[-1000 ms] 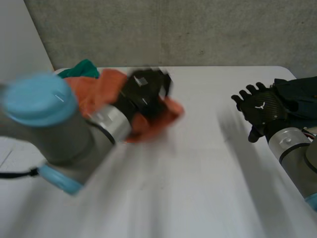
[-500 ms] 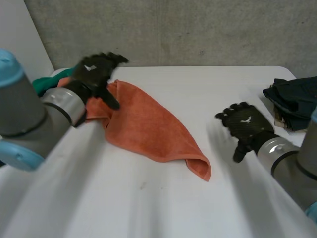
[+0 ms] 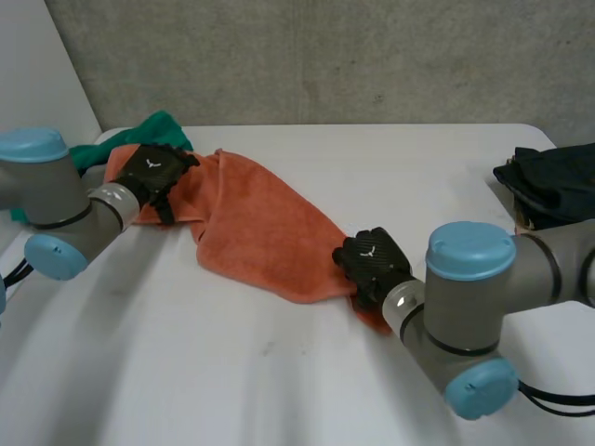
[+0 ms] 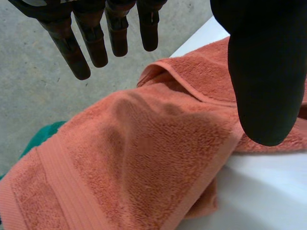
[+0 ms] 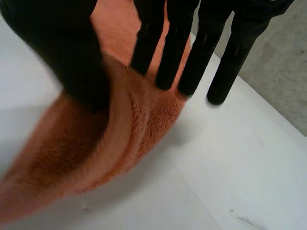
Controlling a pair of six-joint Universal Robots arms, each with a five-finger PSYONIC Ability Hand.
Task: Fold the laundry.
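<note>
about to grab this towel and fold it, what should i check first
1. Far towel corner under left hand: ok.
2. Grip of left hand: not ok, fingers straight above the towel.
3. Near corner under right hand: ok.
4. Grip of right hand: not ok, its fingers are only half closed over the cloth.
5. Towel flat: not ok, rumpled and doubled over by the left hand.
6. Clear of green cloth: cannot tell, it meets the towel at the far corner.
</note>
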